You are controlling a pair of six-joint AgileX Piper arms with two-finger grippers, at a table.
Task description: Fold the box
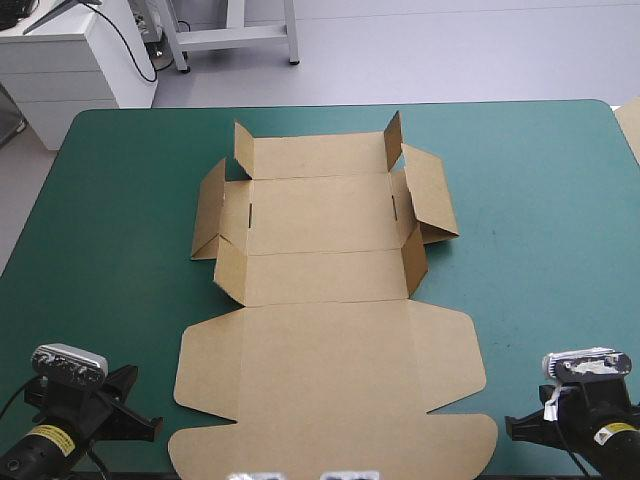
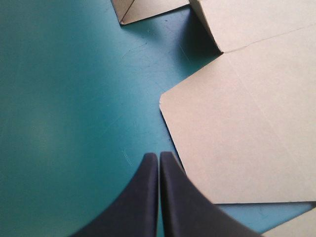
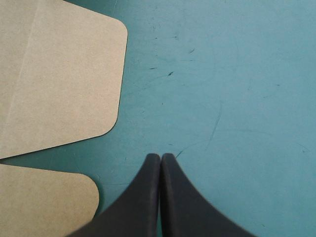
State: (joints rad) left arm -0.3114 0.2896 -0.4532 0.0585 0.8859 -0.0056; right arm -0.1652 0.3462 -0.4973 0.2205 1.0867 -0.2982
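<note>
The brown box point(image 1: 330, 350) lies as a cut sheet in the middle of the table. Its wide lid panel with rounded flaps lies flat nearest me. On the far panels the side flaps point(image 1: 425, 200) stand partly raised. My left gripper point(image 1: 135, 410) is shut and empty at the near left corner. In the left wrist view its tips point(image 2: 159, 155) hover just beside the lid's left flap point(image 2: 247, 128). My right gripper point(image 1: 530, 425) is shut at the near right corner. Its tips point(image 3: 161, 157) are over bare cover, a little apart from the lid's right flap point(image 3: 59, 74).
Bare teal-green cover point(image 1: 540, 220) runs along both sides of the box and beyond its far edge. A pale board edge point(image 1: 630, 125) shows past the table's far right corner.
</note>
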